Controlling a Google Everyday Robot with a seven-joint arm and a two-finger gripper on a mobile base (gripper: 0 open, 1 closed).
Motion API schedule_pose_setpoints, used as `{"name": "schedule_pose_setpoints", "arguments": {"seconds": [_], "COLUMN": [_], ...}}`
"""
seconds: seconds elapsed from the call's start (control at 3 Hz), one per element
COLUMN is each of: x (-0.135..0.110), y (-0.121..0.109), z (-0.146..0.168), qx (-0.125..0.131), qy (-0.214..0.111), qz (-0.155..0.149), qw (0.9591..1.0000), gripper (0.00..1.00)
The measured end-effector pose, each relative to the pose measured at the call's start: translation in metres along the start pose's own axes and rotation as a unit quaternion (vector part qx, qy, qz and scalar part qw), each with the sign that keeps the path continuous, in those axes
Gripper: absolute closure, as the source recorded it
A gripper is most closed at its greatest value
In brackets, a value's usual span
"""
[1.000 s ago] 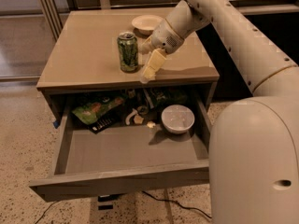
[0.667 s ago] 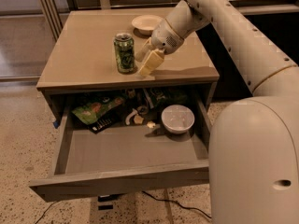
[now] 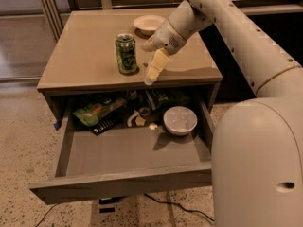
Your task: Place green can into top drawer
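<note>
The robot's big white rounded body (image 3: 258,164) fills the lower right. Its thick white arm (image 3: 246,37) reaches from the upper right, down and left over the cabinet.

The tan flat-topped wooden counter (image 3: 85,60) stands centre-left on a speckled pale stone floor (image 3: 23,145). Beneath it the wide shallow grey-brown wooden top drawer (image 3: 123,183) is pulled well out. Its grey bottom is bare in the front half. Things crowd the back of it, under the counter's edge.

At back right in the drawer sits a round white bowl (image 3: 180,120). At back left lies a crumpled green snack bag (image 3: 97,110), with a flat black ridged object (image 3: 105,124) just in front of it. A few small pale bits (image 3: 137,119) lie between the bag and the white bowl. What they are cannot be told.

On the counter, near its far edge, rests a shallow cream dish (image 3: 148,22). The dark-green aluminium drink can (image 3: 126,54) stands upright on the counter, toward the front and left of the dish. It is not in the drawer.

The pale yellow-tipped hand (image 3: 152,72) hangs at the arm's end, angled down and left over the counter's front edge. It is just right of the can and apart from it. The hand is open. A thin black cable (image 3: 177,208) trails on the floor below the drawer.
</note>
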State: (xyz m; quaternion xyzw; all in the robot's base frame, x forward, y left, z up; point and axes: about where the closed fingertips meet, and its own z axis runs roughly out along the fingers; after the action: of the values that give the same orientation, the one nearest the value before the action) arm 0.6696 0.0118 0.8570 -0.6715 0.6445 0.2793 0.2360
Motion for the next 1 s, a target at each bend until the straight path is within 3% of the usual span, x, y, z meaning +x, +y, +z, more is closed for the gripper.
{"name": "schedule_pose_setpoints", "arguments": {"seconds": [0.67, 1.0], "x": [-0.003, -0.012], "y": [-0.009, -0.041], "z": [0.004, 0.016], "qx": [0.002, 0.006], "qy": [-0.008, -0.009], "qz": [-0.003, -0.017], "qw": [1.0, 0.9998], "gripper": [0.0, 0.0]}}
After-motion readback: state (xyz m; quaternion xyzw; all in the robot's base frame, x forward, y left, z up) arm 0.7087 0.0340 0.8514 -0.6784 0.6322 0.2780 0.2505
